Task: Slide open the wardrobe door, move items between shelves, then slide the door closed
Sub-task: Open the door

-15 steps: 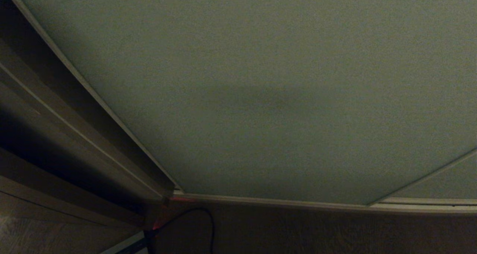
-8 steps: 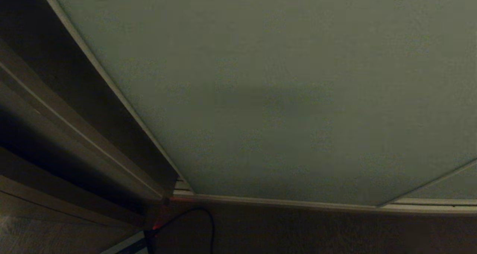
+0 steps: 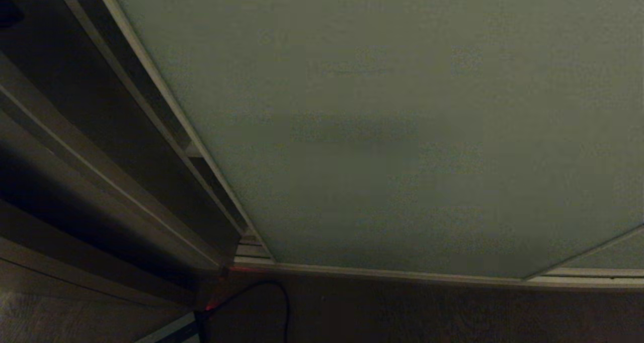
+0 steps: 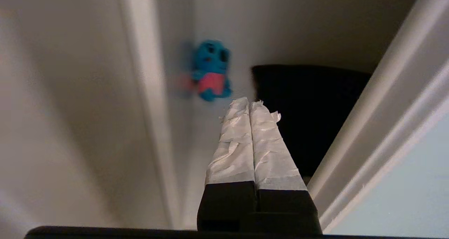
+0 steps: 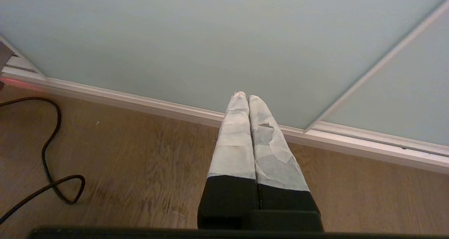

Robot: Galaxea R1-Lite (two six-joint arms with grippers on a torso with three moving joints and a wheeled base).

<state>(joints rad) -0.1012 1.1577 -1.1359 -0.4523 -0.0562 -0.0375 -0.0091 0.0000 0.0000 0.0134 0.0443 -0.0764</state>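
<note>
1. The door (image 3: 392, 132), a matte grey-green panel in a thin pale metal frame, fills most of the head view, with a narrow dark gap at its left edge showing the opening has only begun.
2. The left gripper (image 4: 249, 102), fingers pressed together and holding nothing, points into that gap, with the door's frame edge (image 4: 379, 134) just beside it on one side and a white side wall (image 4: 70, 109) on the other.
3. The move ahead turns on that edge: it runs long and vertical right by the left gripper, so this arm looks far better placed to push the panel along its track.
4. Inside, a small blue-and-pink plush toy (image 4: 211, 70) and a dark bulky shape (image 4: 312, 109) sit deeper on an off-white shelf; what the shape is cannot be told.
5. The right gripper (image 5: 244, 97), its taped fingers closed and empty, hangs parked above the wood-grain floor (image 5: 140, 169) near the ribbed track, a black cable (image 5: 52, 151) looping nearby.
</note>
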